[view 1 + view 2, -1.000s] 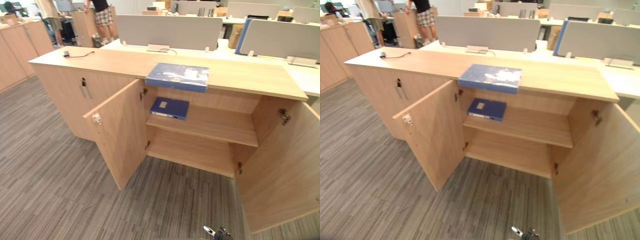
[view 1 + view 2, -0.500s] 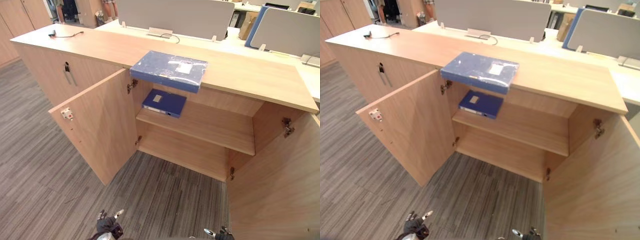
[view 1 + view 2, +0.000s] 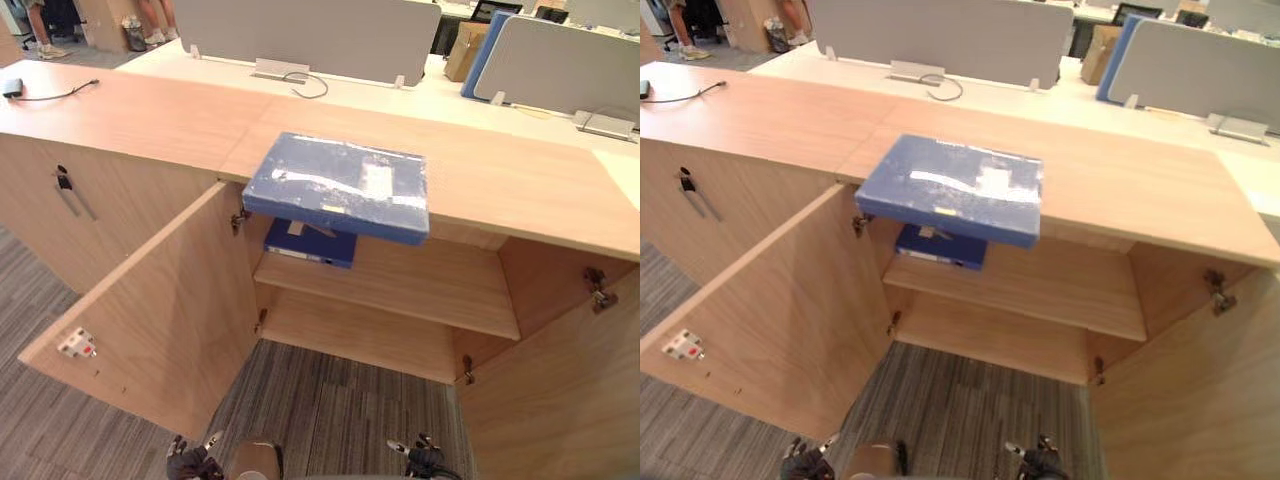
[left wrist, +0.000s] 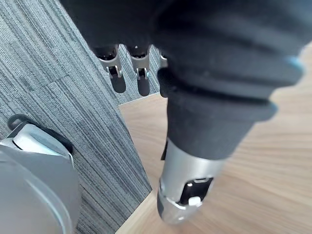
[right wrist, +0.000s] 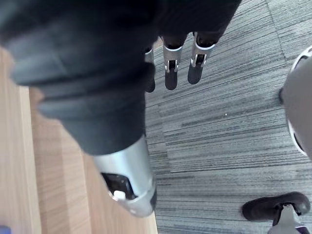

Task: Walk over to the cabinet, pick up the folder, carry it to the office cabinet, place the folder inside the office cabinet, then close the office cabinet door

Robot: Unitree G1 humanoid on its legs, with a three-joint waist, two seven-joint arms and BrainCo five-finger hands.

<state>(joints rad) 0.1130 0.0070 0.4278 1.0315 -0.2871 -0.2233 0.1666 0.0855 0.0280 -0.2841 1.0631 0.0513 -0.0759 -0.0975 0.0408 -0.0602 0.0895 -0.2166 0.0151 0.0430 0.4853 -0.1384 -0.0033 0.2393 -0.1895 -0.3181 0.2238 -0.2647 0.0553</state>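
Left hand (image 3: pixel 188 463) and right hand (image 3: pixel 422 460) hang near, over the carpet (image 3: pixel 340 400), fingers straight, holding nothing
Folder (image 3: pixel 338 186) lies on the cabinet top (image 3: pixel 150 115), overhanging its near edge; left door (image 3: pixel 150 330) and right door (image 3: pixel 560 400) stand wide open, carpet between them

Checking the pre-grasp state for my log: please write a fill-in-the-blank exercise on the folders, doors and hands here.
The large blue folder lies on the ____ of the cabinet, overhanging its front edge.
A second blue folder lies inside on the ____ shelf.
The left door and right door both stand ____.
The left hand and right hand hang low, holding ____.
Missing words: top; upper; open; nothing.
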